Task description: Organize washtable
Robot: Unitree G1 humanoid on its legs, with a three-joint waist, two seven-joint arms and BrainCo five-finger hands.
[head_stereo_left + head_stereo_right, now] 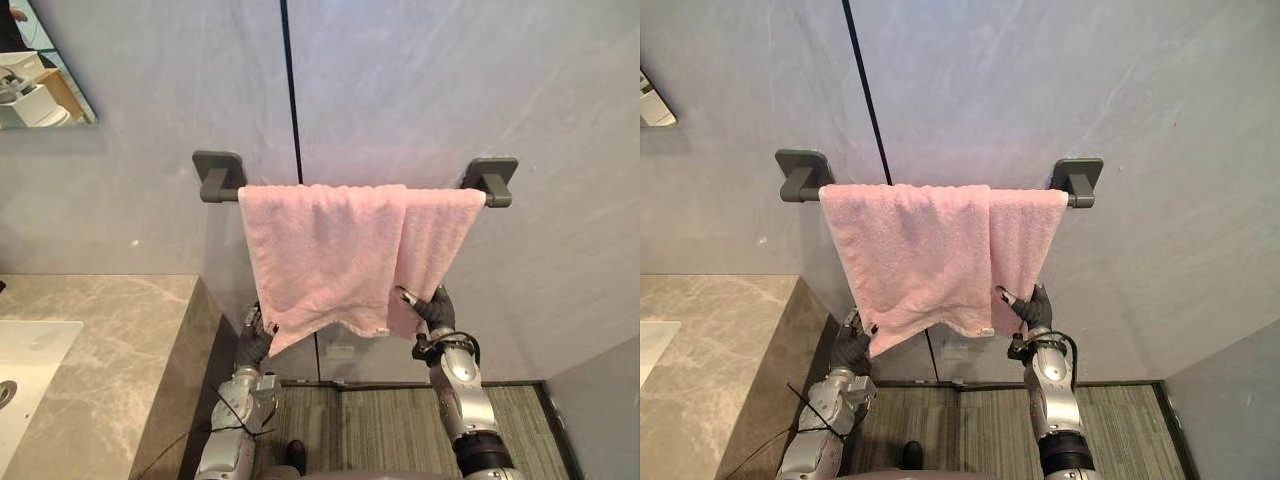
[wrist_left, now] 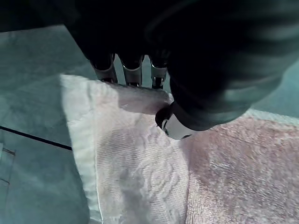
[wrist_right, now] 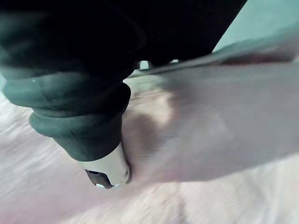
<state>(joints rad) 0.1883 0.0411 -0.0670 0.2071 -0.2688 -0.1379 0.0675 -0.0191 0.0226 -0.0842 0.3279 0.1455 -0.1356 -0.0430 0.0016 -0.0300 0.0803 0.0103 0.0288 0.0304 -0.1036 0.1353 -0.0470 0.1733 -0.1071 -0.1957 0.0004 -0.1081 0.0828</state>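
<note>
Grey stone wall panels back a dark towel rail [image 1: 220, 178], and over it hangs the pink towel [image 1: 330, 250], the piece of the washtable job now in hand. By the look of it the hanging itself is done: the cloth lies over the rail from bracket to bracket. Squaring it up appears to remain, since the front layer overlaps a second layer on the right and the lower hem slants, lower at the left corner than in the middle.

Both arms reach up to that hem. The left hand [image 1: 256, 342] is at the lower left corner, its fingers [image 2: 133, 73] behind the edge and its thumb [image 2: 174, 127] at the front, opening to let go of the cloth. The right hand [image 1: 432, 308] meets the lower right corner, its thumb [image 3: 106, 171] lying on the towel; whether it grips cannot be told.

To the left stand a marble counter [image 1: 110, 330] with a white sink [image 1: 30, 345], and a mirror corner [image 1: 45, 75] above. The counter's end panel sits near the left arm, the likeliest obstruction. Striped flooring [image 1: 380, 430] lies below.
</note>
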